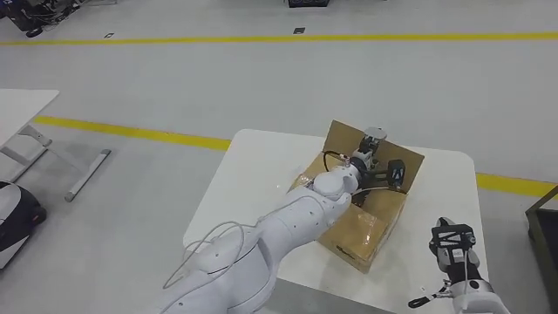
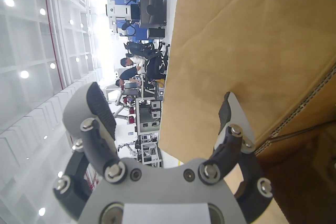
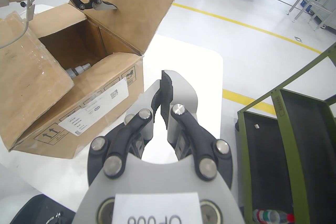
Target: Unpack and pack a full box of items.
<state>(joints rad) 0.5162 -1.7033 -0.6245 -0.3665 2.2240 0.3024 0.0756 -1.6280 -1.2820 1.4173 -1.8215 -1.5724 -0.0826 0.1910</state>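
Right tool [image 3: 164, 89] is closed, empty, beside the box [image 3: 99, 96]; left tool [image 2: 160, 101] gapes at its flap [image 2: 236, 25]; bottle [image 3: 78, 70] inside.

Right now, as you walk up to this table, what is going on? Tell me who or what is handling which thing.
The left gripper is open at the raised flap of the cardboard box, with one finger close against the flap's inner face. It grips nothing. The box stands open on the white table, and a small bottle-like item lies inside. The right gripper hangs shut and empty above the table beside the box.
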